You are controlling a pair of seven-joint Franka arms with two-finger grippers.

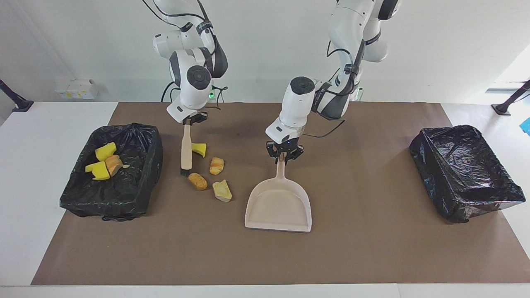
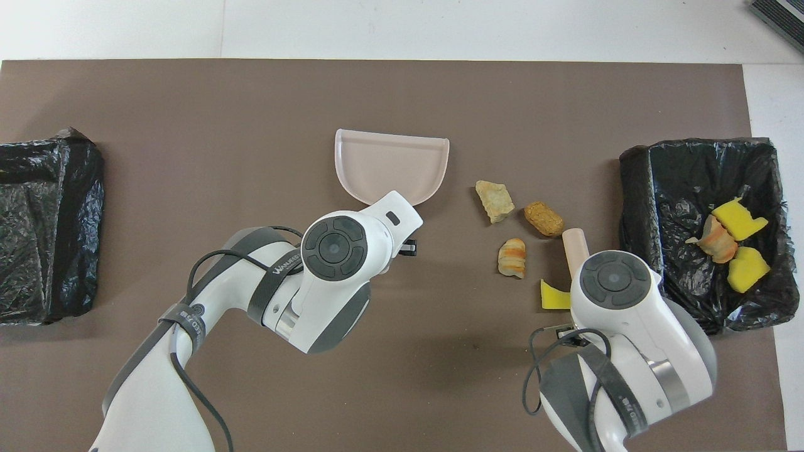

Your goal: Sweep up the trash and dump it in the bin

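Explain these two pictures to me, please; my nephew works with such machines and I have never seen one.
Two white robot arms work at a table under a brown mat. One picture faces them; the other looks down from above them. The right gripper holds a wooden-handled brush roughly level beside four loose scraps: a yellow sponge chunk and three tan bread-like pieces. The left gripper is shut on the handle of a beige plastic dustpan. A black-lined bin at the right arm's end already contains scraps; another black-lined bin sits at the left arm's end.

Robot lab — bare white walls, brown mat [image 1: 372,248] on white table [image 1: 25,186], two arms
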